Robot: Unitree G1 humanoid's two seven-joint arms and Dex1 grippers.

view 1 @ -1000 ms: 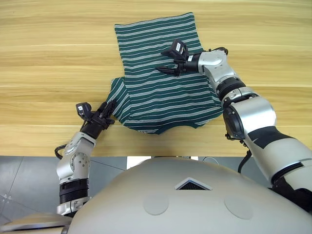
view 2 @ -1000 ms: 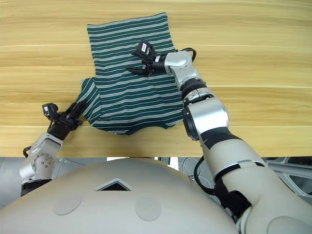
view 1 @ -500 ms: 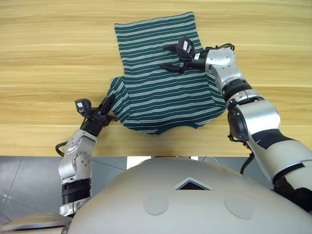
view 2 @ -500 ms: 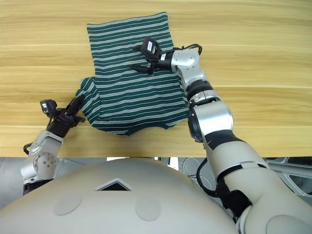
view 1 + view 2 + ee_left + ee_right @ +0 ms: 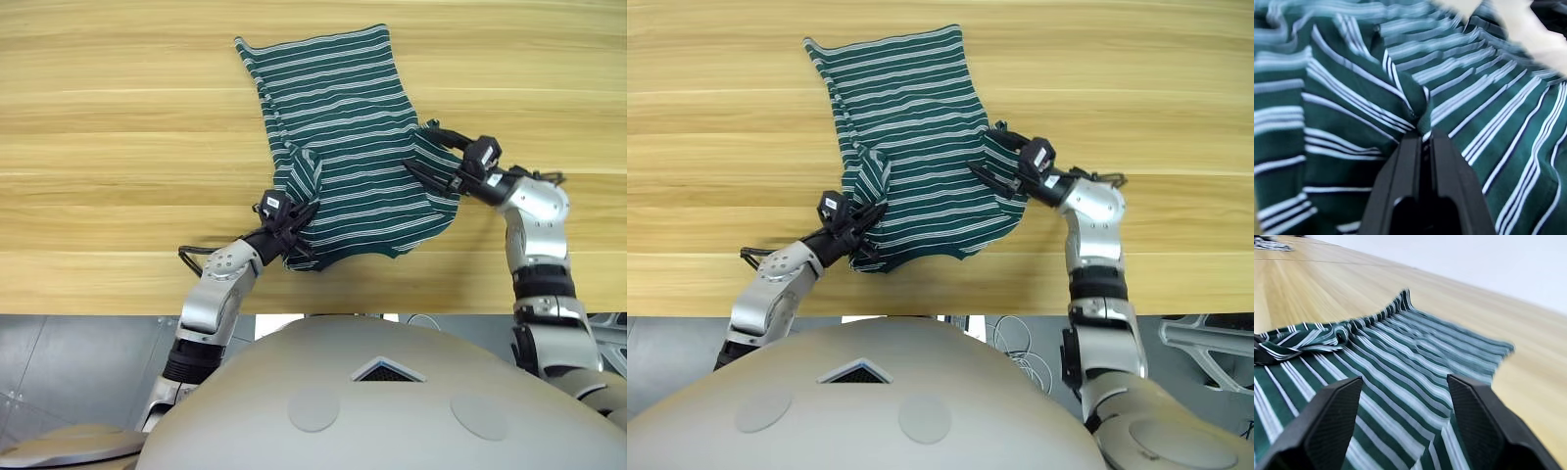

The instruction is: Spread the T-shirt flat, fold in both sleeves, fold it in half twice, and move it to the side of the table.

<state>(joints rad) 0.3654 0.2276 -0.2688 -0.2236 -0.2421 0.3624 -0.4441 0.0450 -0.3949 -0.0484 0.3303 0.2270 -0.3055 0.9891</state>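
A dark green T-shirt (image 5: pixel 343 108) with white stripes lies on the wooden table (image 5: pixel 118 147), its hem at the far side. Its left side is folded in over the body, forming a ridge. My left gripper (image 5: pixel 294 221) is near the shirt's front left corner, shut on a pinch of the striped fabric (image 5: pixel 1422 134). My right gripper (image 5: pixel 419 147) hovers at the shirt's right edge over the right sleeve (image 5: pixel 436 171). It is open, with both fingers (image 5: pixel 1332 426) spread wide above the cloth and nothing between them.
Bare wood stretches wide to the left, right and far side of the shirt. The table's front edge (image 5: pixel 98 311) runs just below the shirt's near edge. A small dark heap (image 5: pixel 1271 244) lies far off on the table.
My left gripper has moved right, carrying the left sleeve and side over the shirt's body. My right gripper has drawn back from the shirt's middle to its right edge.
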